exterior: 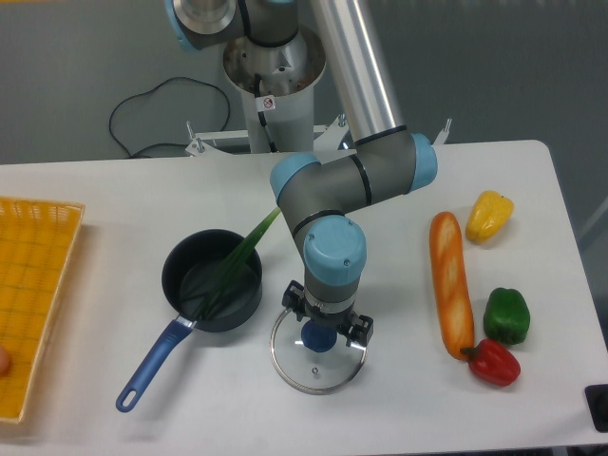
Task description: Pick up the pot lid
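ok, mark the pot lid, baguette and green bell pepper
Pot lid [318, 336]: camera view, on its blue knob.
Baguette [450, 285]: camera view, middle of its length.
Green bell pepper [507, 316]: camera view, middle of its body.

Round, clear glass lid w/ metal rim [296, 363] & dark-blue knob [318, 335] is overhung by blue-grey 2-finger gripper [328, 314], jaws spread. Round black pot [179, 277] w/ long blue handle [152, 367] is seen nearby, long green stalk [249, 243] propped in it.
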